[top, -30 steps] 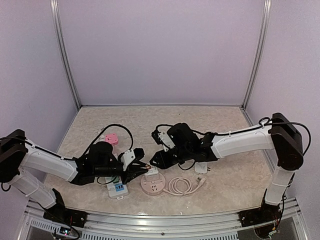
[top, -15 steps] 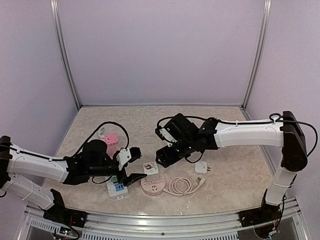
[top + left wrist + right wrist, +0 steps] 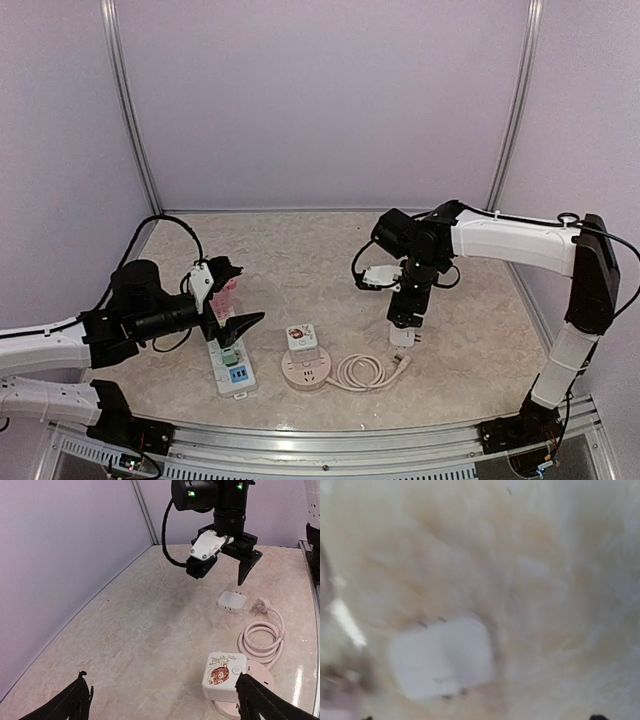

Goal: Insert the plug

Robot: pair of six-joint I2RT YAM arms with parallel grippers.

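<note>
White plug adapter (image 3: 402, 335) lay flat right of the tabletop's middle, almost straight beneath the right gripper (image 3: 405, 318), its jaws spread wide and empty; the left gripper (image 3: 238, 296), likewise gaping empty, hung well apart by the power strip (image 3: 230, 365).

One power strip (image 3: 231, 366), one round socket (image 3: 291, 376), one tiger adapter (image 3: 303, 338), one pink cube (image 3: 228, 290), one white plug (image 3: 402, 336).

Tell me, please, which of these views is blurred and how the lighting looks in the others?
Right wrist view: badly smeared, probably by motion, with the white adapter only a soft rectangle with vague edges. Left wrist view: sharp, with the tiger-print plug clearly readable and a mild sheen on the table. Top external view: even, diffuse light, soft shadows, no strong glare.
</note>
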